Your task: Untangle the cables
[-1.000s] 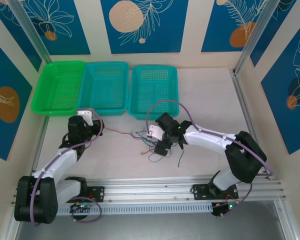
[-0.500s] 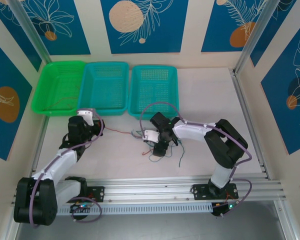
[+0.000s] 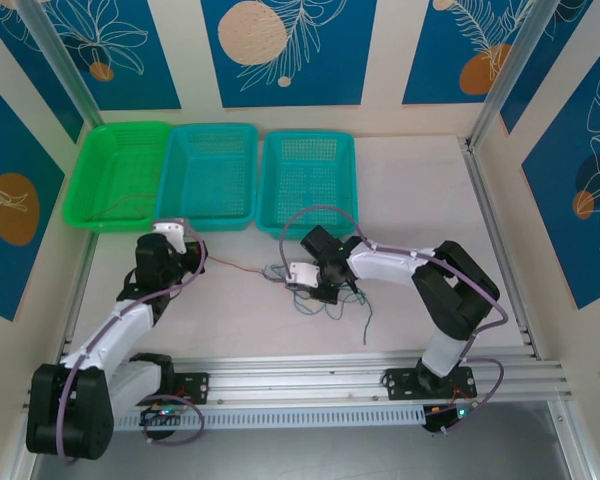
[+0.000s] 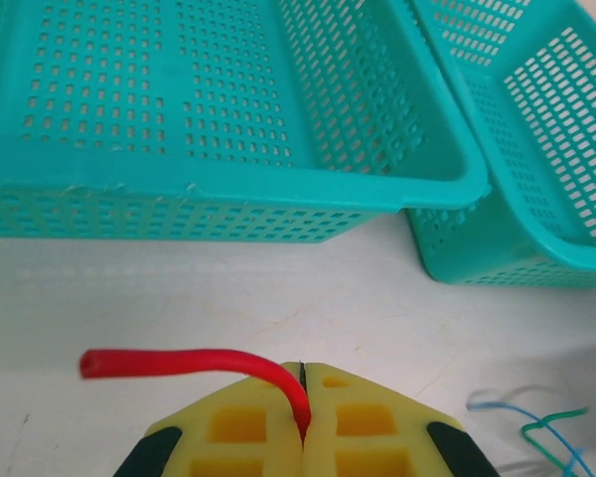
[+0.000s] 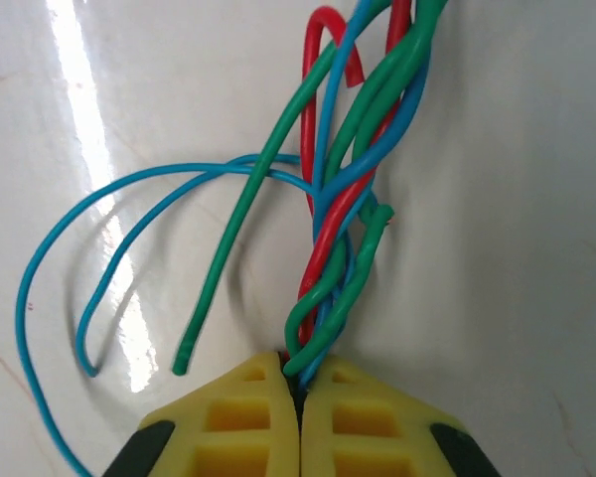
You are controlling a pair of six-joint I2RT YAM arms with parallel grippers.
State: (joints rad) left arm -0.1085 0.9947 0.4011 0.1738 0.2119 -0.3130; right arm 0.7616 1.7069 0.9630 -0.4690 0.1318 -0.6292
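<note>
1. The left fingers are shut tight on one red cable. The two yellow tips press together with the cable pinched in the crack between them.
2. From that crack the red cable goes up a little, then bends over toward 9 o'clock. Its cut end hangs free above the bench.
3. At 4 o'clock from the left fingers, thin blue and green cable bits lie on the bench.
4. At 12 o'clock from the left fingers stands a teal basket. A second teal basket sits just beside it at 2 o'clock.
5. The right fingers are shut too. They hold a twisted bunch of cables, red, green and blue, right at the tips.
6. The bunch runs from the tips toward 12 o'clock, with the strands wound around each other.
7. A blue loop swings out of the bunch toward 9 o'clock. One loose green end lies on the bench at 10 o'clock from the tips.
8. From above, the red cable stretches from the left fingers toward 3 o'clock and meets the bunch at the right fingers, near the middle of the bench.
9. A green strand trails from the bunch toward 5 o'clock.
10. A green basket stands at 9 o'clock of the two teal ones, all in a row at the far side of the bench.
</note>
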